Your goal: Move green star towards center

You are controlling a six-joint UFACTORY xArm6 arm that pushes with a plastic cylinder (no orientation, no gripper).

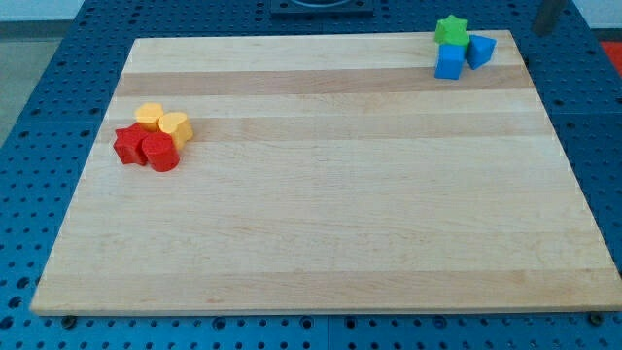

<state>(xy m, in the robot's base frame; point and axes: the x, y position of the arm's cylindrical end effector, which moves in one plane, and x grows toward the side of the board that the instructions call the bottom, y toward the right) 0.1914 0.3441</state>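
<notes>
The green star (pixel 451 29) sits at the top right corner of the wooden board (pixel 330 224). It touches a green cylinder just below it, between it and a blue cube and a blue triangular block (pixel 480 50). A dark rod enters at the view's top right, and my tip (pixel 541 32) is to the right of the green star. It is well apart from the star and just past the board's top right corner.
At the board's left a tight cluster holds a red star-like block (pixel 129 144), a red cylinder (pixel 161 154), a yellow hexagon-like block (pixel 149 116) and a yellow heart-shaped block. A blue perforated table (pixel 39 146) surrounds the board.
</notes>
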